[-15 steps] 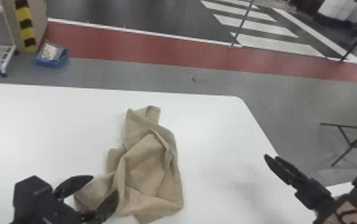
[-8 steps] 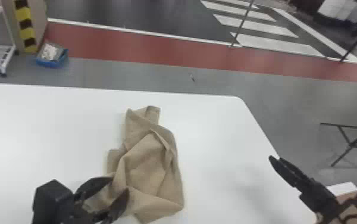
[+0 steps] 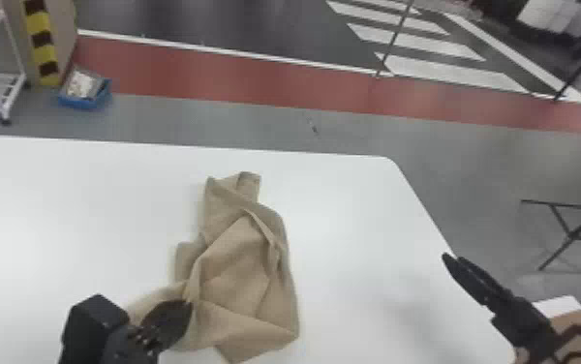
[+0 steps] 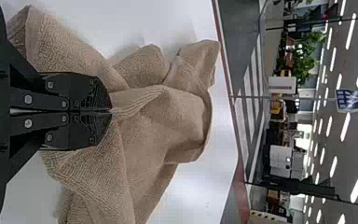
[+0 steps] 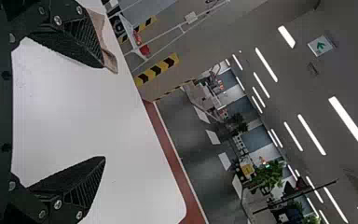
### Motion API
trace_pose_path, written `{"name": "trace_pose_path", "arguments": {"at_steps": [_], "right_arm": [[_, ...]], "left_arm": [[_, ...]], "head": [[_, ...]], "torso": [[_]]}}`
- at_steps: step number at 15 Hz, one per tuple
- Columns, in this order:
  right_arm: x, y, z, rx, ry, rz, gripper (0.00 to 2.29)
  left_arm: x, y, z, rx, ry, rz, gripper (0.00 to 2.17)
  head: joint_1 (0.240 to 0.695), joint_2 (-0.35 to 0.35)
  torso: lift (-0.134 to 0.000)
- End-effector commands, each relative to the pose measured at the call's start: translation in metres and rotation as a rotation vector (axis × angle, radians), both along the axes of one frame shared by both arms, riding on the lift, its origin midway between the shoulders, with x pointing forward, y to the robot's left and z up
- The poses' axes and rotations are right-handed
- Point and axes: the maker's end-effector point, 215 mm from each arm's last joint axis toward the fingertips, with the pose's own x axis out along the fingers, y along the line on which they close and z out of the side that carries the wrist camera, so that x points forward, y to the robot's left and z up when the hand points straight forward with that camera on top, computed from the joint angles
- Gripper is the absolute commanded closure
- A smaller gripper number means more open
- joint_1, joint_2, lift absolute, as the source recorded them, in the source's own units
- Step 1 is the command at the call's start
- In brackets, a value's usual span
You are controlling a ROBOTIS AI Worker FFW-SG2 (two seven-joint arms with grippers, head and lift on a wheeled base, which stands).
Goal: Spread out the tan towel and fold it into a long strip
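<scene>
Towel (image 3: pixel 236 271) lies bunched on the table (image 3: pixel 86 193), a little left of centre in the lower half of the head frame. Its long axis runs roughly up and down that frame: a narrow end with a turned corner near the middle, a broad end close to the bottom edge, and a lobe spilling toward the lower left. Left gripper (image 3: pixel 189 307) is at lower left, by far the nearer of the two; we see its fingers together, a raised fold of cloth pinched at their tips. From those jaws the bulk of the cloth lies up and to the right in the head frame, so we judge the hold to be on the near, left part of the heap. Right gripper (image 5: pixel 103 113) is at lower right in the head frame, over the table's side edge, fingers apart, well away from the cloth. We take the step in hand to be the opening out, with the folding not begun. For a two-handed spread, we reckon the right arm must come across leftward to the broad end; a lift by the left alone might only drag the heap.
</scene>
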Motion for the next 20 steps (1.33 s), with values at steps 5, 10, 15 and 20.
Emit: {"name": "trace_pose_path", "arguments": {"at_steps": [5, 10, 15, 20], "right_arm": [[-0.002, -0.001, 0.002, 0.014, -0.016, 0.001, 0.21], [-0.002, 0.0, 0.004, 0.023, -0.023, 0.002, 0.21], [0.007, 0.005, 0.009, 0.023, -0.037, 0.01, 0.21], [0.041, 0.046, 0.012, -0.006, -0.038, 0.062, 0.21]], "left_arm": [[0.028, 0.025, 0.047, -0.03, -0.079, 0.087, 1.72], [0.071, 0.089, 0.167, -0.193, -0.223, 0.216, 1.72], [0.094, 0.181, 0.203, -0.312, -0.236, 0.374, 1.72], [0.104, 0.223, 0.17, -0.247, -0.263, 0.471, 1.72]], "head": [[0.695, -0.35], [0.695, -0.35], [0.695, -0.35], [0.695, -0.315]], "torso": [[-0.124], [-0.124], [-0.124], [-0.124]]}}
